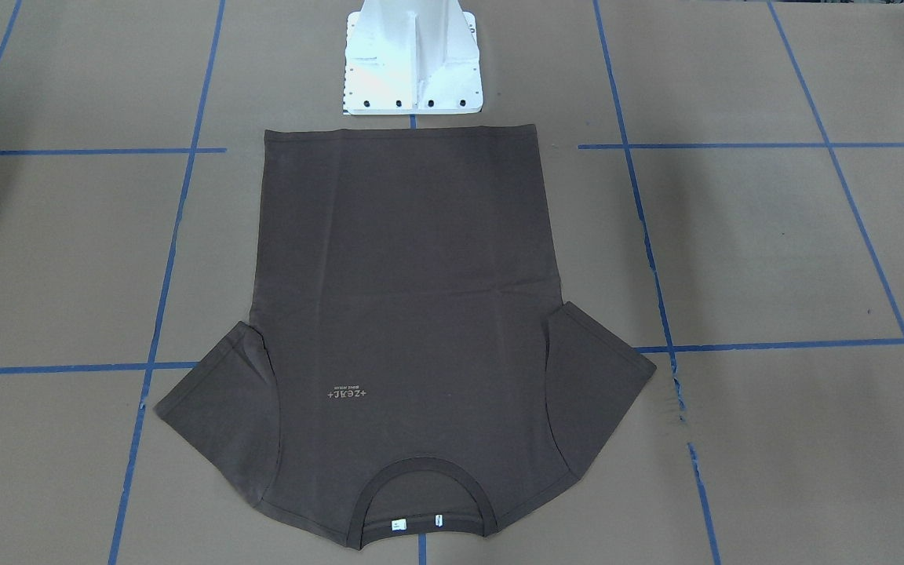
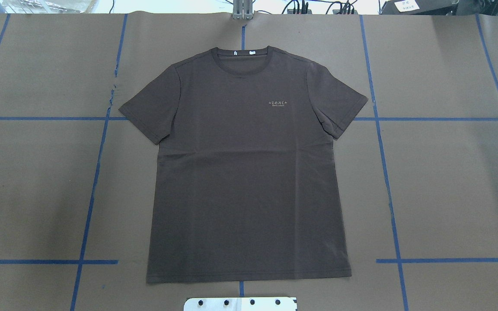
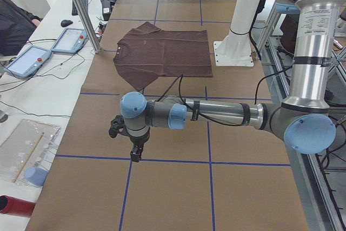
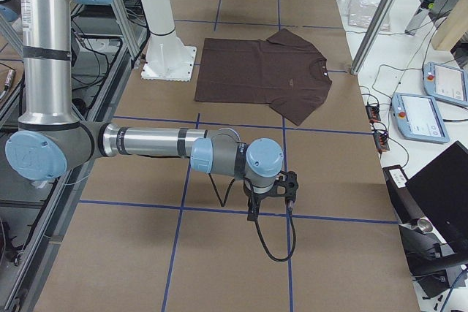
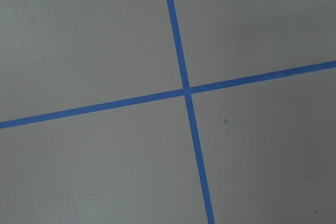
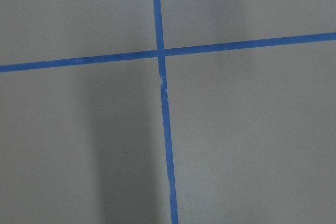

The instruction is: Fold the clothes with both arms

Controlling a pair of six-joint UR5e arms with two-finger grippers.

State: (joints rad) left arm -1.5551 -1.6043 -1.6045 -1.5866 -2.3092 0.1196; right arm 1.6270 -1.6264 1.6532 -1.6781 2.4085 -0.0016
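Brown tabletop (image 2: 448, 181) bears a flat dark brown T-shirt (image 2: 249, 172). Left gripper (image 3: 135, 153) and right gripper (image 4: 253, 212) hang well away. Their fingers are spread wide open.

We take this for a robotics lab. The bench (image 2: 37, 194) is covered in brown paper and marked off in a grid of blue tape (image 2: 88, 207). A white metal pedestal (image 1: 413, 63) stands on it, with bolts along its foot plate. The left arm (image 3: 227, 113) and right arm (image 4: 146, 142), tubular with light blue joint caps, reach out over it. Beside the bench we see touch-screen teach pendants (image 4: 420, 117) on a white side table, and aluminium posts (image 3: 81, 9).
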